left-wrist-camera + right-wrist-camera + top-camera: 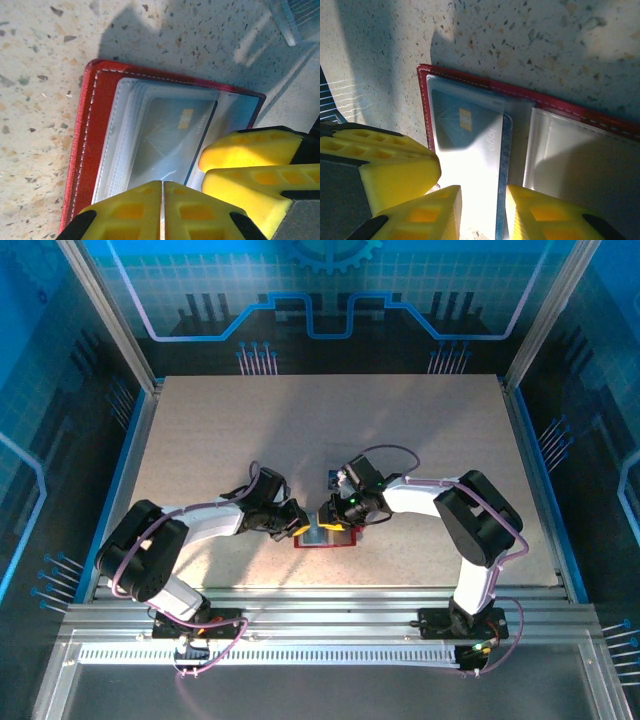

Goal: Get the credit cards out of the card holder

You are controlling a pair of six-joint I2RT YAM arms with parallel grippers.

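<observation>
The red card holder point(325, 540) lies open and flat on the table between both arms, its clear pockets facing up point(82, 150) point(470, 77). A blue credit card point(465, 135) with a gold chip sticks partway out of one pocket point(170, 135). My right gripper point(484, 195) point(335, 518) is open, with one finger over the card and the other at its long edge. My left gripper point(163, 184) point(300, 523) is shut, its tips resting on the pocket edge beside the right one. I cannot tell if it pinches anything.
A loose bluish card point(329, 480) lies on the speckled table just beyond the holder, seen at a frame edge in the left wrist view point(295, 17) point(327, 102). Blue enclosure walls stand around the table.
</observation>
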